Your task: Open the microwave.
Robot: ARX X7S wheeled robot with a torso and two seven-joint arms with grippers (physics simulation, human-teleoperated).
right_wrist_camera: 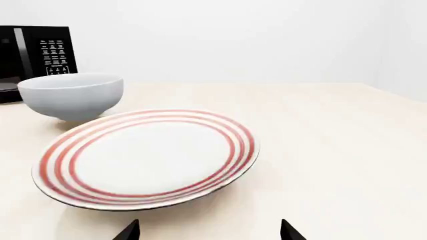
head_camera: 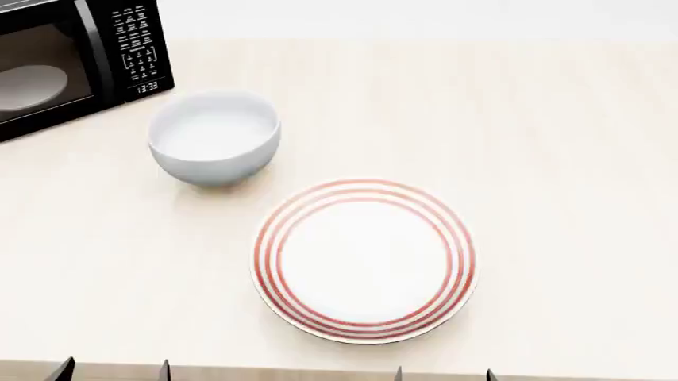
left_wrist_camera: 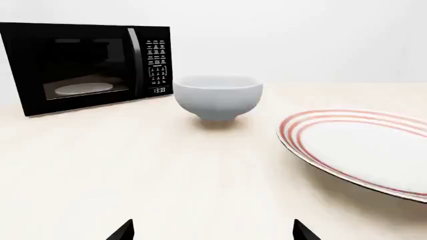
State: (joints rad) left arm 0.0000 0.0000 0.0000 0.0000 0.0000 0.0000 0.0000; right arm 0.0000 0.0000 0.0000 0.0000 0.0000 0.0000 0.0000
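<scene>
The black microwave (head_camera: 63,55) stands at the table's far left corner, door shut. Its vertical handle (head_camera: 94,44) sits between the glass window and the keypad (head_camera: 136,40); the clock reads 13:33. It also shows in the left wrist view (left_wrist_camera: 87,67) with the white turntable (left_wrist_camera: 83,88) behind the glass, and partly in the right wrist view (right_wrist_camera: 37,55). My left gripper (head_camera: 111,371) is open and empty at the near table edge, far from the microwave. My right gripper (head_camera: 443,373) is open and empty at the near edge, in front of the plate.
A pale grey bowl (head_camera: 214,136) stands just right of the microwave on the light wooden table (head_camera: 551,159). A white plate with red rings (head_camera: 364,258) lies mid-table, near the front edge. A white wall is behind.
</scene>
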